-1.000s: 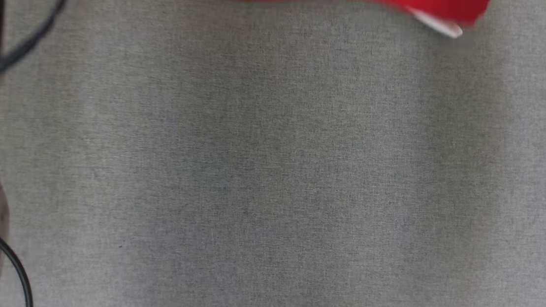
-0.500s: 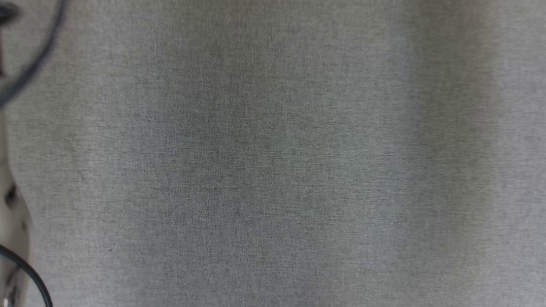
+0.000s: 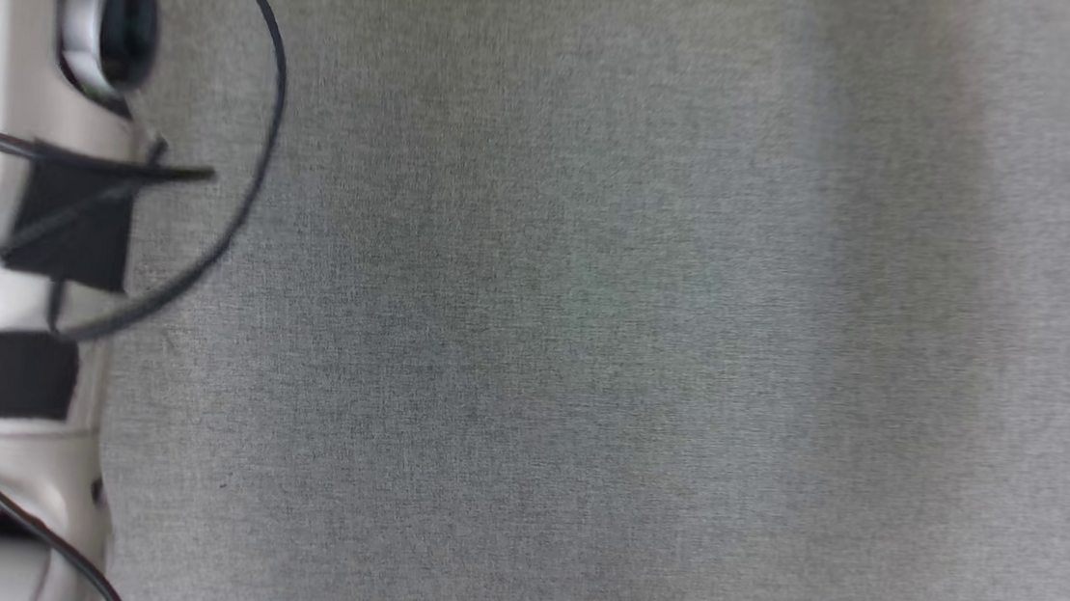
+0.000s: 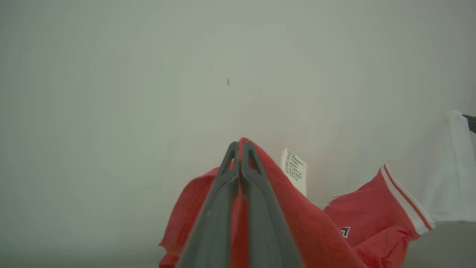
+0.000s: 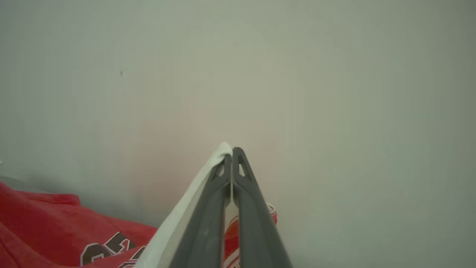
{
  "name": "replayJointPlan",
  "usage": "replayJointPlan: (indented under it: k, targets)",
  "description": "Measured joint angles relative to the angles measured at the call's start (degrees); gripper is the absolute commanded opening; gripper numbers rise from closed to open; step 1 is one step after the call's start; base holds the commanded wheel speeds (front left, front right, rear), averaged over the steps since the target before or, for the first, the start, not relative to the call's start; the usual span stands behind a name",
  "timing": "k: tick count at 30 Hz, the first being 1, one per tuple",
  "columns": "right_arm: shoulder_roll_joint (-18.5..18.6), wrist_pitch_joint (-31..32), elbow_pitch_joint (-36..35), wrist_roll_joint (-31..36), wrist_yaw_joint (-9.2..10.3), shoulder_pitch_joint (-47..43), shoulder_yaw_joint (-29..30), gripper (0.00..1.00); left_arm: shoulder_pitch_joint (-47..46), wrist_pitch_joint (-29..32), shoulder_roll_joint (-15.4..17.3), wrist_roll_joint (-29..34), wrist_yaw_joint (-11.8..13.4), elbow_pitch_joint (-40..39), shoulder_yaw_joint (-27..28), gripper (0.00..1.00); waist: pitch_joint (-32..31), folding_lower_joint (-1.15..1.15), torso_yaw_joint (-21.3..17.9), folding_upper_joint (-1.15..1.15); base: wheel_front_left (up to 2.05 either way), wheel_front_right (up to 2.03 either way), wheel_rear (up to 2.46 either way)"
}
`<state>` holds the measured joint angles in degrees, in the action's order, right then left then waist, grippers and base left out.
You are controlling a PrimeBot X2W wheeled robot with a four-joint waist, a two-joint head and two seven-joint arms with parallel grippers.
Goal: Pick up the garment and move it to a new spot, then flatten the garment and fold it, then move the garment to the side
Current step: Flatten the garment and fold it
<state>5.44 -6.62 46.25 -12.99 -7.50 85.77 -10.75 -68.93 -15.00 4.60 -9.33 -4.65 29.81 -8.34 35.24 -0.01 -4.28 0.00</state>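
My left claw [image 4: 240, 148] is pressed closed on a fold of the red garment [image 4: 316, 230]. My right claw [image 5: 231, 153] is closed on its white trim [image 5: 186, 212]. The garment hangs between them, I think above the grey desk [image 3: 589, 344]. The pick-up looks done. Placing, flattening, folding and moving it aside remain.

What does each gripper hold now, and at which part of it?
Both hold the red garment: the left gripper pinches a red fold near the care label, and the right gripper pinches a white edge.
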Motion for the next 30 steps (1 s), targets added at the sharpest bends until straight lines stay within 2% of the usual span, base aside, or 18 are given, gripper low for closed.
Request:
replayJointPlan:
  k: [6, 13, 17, 23, 30]
  targets:
    - [4.43, 10.14, -6.42, -7.16, 0.00, -6.26, -5.80, 0.00, 5.71, 0.05, 0.04, -1.58, -1.40, 4.28, -1.49, 0.00, -3.36, 0.01, -0.12, 0.01, 0.00, 0.00, 0.00]
    - [10.66, 27.94, -16.95, -13.35, 0.00, -18.37, -10.84, 0.00, 11.88, 5.25, 0.46, -3.14, -1.92, 8.11, -3.34, 0.00, -8.73, 0.00, -0.10, 0.00, 0.00, 0.00, 0.00]
    - [14.16, 36.76, -23.75, -14.86, 0.00, -26.00, -10.43, 0.00, 15.82, 8.83, 0.82, -4.15, -2.10, 8.49, -4.26, 0.00, -11.92, -0.01, 0.02, 0.00, 0.00, 0.00, 0.00]
    - [17.22, 49.34, -33.94, -16.85, 0.00, -37.68, -8.23, 0.00, 22.49, 14.71, 1.85, -6.34, -2.41, 7.31, -5.30, 0.00, -16.46, -0.01, 0.45, 0.00, 0.00, 0.00, 0.00]
    - [21.11, 63.25, -45.41, -19.61, 0.00, -48.86, -7.93, 0.00, 32.46, 19.01, 3.76, -9.09, -1.94, 1.19, -4.48, 0.00, -21.21, -0.01, 0.86, -0.01, 0.00, 0.00, 0.00]
